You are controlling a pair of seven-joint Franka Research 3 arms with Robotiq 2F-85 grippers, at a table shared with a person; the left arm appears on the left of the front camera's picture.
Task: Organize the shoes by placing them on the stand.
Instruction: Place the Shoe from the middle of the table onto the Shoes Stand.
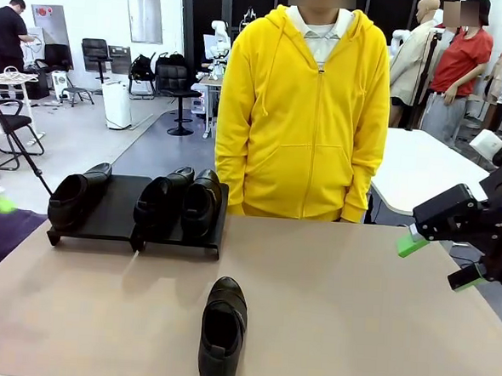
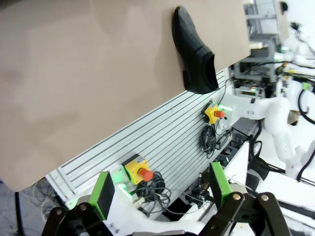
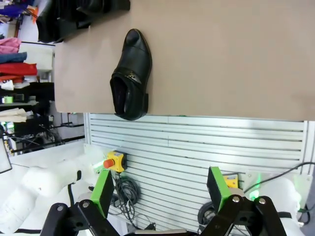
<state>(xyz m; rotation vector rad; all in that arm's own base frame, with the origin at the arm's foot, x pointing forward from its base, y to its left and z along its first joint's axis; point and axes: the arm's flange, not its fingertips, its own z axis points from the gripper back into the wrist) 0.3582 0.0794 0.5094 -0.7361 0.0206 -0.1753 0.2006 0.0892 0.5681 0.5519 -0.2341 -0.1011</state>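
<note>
So three shoes sit on the stand (image 1: 117,218); the last shoe (image 1: 223,331) lies on the table, well left of and below the right gripper (image 1: 438,259), jaws spread, empty. Left gripper (image 2: 162,189) also spread. Next: reach and grasp it.

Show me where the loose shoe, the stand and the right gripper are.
loose shoe (image 1: 223,331), front view, on its upper near the opening.
stand (image 1: 113,218), front view, on bare deck between shoes.
right gripper (image 1: 438,261), front view, between its green-tipped fingers.
</note>
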